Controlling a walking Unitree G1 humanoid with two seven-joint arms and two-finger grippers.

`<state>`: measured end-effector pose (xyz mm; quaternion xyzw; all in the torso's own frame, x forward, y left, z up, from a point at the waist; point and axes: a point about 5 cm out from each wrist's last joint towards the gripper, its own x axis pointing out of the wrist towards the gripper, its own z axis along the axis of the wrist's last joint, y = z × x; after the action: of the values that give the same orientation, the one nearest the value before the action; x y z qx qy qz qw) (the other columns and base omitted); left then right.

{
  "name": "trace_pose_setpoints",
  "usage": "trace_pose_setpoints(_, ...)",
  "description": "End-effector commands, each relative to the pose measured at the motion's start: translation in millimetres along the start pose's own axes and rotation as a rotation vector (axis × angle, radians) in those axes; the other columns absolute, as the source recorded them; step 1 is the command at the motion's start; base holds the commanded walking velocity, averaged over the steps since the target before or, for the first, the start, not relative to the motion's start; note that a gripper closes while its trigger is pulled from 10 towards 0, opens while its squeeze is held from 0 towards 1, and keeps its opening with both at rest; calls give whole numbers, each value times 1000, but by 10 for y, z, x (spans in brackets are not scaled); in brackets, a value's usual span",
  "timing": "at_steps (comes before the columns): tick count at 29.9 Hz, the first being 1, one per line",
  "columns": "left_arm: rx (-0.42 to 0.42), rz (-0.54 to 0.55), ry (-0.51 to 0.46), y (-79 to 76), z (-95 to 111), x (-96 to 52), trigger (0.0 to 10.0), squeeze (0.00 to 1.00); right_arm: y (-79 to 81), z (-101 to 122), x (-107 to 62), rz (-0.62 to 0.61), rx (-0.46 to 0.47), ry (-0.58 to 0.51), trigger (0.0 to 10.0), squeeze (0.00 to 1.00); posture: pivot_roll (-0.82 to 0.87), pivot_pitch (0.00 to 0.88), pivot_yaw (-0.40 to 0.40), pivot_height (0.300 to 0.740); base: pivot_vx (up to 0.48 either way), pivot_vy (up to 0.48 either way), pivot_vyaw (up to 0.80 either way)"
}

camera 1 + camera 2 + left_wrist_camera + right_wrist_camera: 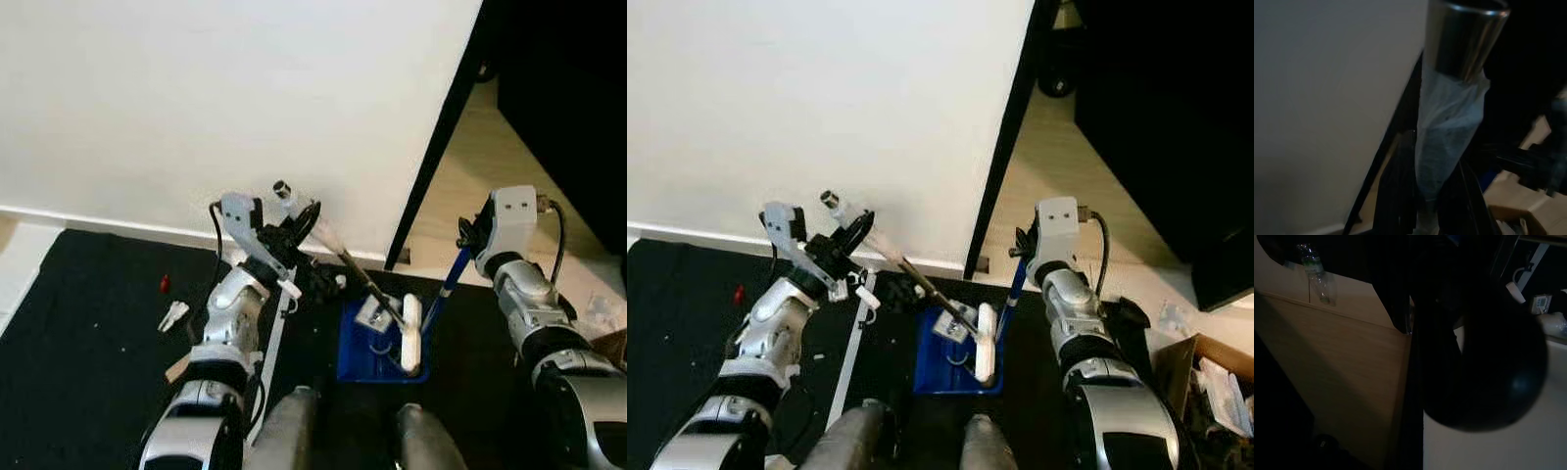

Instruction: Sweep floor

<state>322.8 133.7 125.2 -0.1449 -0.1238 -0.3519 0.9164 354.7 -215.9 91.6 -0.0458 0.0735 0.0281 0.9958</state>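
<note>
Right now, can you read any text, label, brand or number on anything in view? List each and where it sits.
None can be read.
Plastic bottle on the floor: it carries a green label, too small and blurred to read.
Blue dustpan, the broom handle in the left gripper and the dustpan handle at the right gripper: no markings can be made out.

We observe a plastic-wrapped broom handle [1447, 147] with a metal end cap [1465, 36], black fingers [1396, 196] flanking it, beside a white wall [1327, 107].
</note>
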Motion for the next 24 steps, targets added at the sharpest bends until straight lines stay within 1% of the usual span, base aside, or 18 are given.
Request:
trace_pose_setpoints(1,64,-51,-15,48,178,-93,10000,0,22,-102,-29,0,20,37,10000,0,28,197,61,740,0,0,0)
trace_pose_setpoints(2,161,-93,44,129,325,-266,10000,0,19,-123,-39,-3,19,43,10000,0,35,196,65,740,0,0,0)
trace_pose_setpoints(5,207,-102,80,199,454,-409,10000,0,18,-141,-48,-6,19,47,10000,0,43,195,68,740,0,0,0)
trace_pose_setpoints(6,207,-102,80,199,454,-409,10000,0,18,-141,-48,-6,19,47,10000,0,43,195,68,740,0,0,0)
trace_pose_setpoints(9,241,-90,87,237,632,-528,10000,0,16,-161,-58,-10,19,51,10000,0,54,190,70,740,0,0,0)
trace_pose_setpoints(10,241,-90,87,237,632,-528,10000,0,16,-161,-58,-10,19,51,10000,0,54,190,70,740,0,0,0)
trace_pose_setpoints(12,269,-44,72,252,765,-572,10000,0,8,-169,-64,-18,25,50,10000,0,59,186,70,740,0,0,0)
trace_pose_setpoints(13,269,-44,72,252,765,-572,10000,0,8,-169,-64,-18,25,50,10000,0,59,186,70,740,0,0,0)
trace_pose_setpoints(14,273,-5,90,266,754,-587,10000,0,-2,-164,-64,-27,45,44,10000,0,68,184,73,740,0,0,0)
trace_pose_setpoints(15,273,-5,90,266,754,-587,10000,0,-2,-164,-64,-27,45,44,10000,0,68,184,73,740,0,0,0)
trace_pose_setpoints(17,290,128,222,315,586,-668,10000,0,-16,-124,-58,-34,84,16,10000,0,76,180,78,740,0,0,0)
trace_pose_setpoints(18,273,217,322,352,438,-756,10000,0,-16,-74,-47,-30,105,-13,10000,0,75,180,81,740,0,0,0)
trace_pose_setpoints(19,273,217,322,352,438,-756,10000,0,-16,-74,-47,-30,105,-13,10000,0,75,180,81,740,0,0,0)
trace_pose_setpoints(20,222,312,427,343,247,-913,10000,0,-20,32,-30,-25,114,-70,10000,0,68,180,86,740,0,0,0)
trace_pose_setpoints(21,197,326,451,314,192,-956,10000,0,-31,79,-25,-26,122,-93,10000,0,57,180,88,740,0,0,0)
trace_pose_setpoints(22,197,326,451,314,192,-956,10000,0,-31,79,-25,-26,122,-93,10000,0,57,180,88,740,0,0,0)
trace_pose_setpoints(23,191,363,461,271,161,-969,10000,0,-79,169,-18,-46,140,-133,10000,0,52,178,92,740,0,0,0)
trace_pose_setpoints(24,199,403,469,268,156,-966,10000,0,-122,234,-15,-64,160,-160,10000,0,50,178,93,740,0,0,0)
